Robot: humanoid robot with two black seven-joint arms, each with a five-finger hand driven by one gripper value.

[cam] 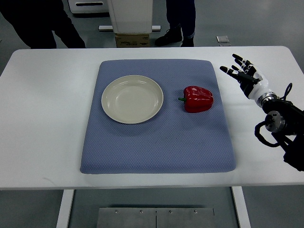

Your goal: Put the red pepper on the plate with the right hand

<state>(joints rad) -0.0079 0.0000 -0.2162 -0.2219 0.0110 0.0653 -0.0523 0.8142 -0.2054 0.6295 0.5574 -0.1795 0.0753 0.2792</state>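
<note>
A red pepper (198, 99) lies on its side on a blue-grey mat (156, 142), right of centre. A cream plate (132, 99) sits empty on the mat to the pepper's left. My right hand (243, 74) hovers over the white table to the right of the mat, fingers spread and holding nothing, roughly a hand's length from the pepper. Its arm (280, 123) comes in from the right edge. The left arm does not show.
The white table (42, 118) carries the mat. Two people's legs (180, 19) stand beyond the far edge, beside a white machine base (130, 16) and a small cardboard box (132, 40).
</note>
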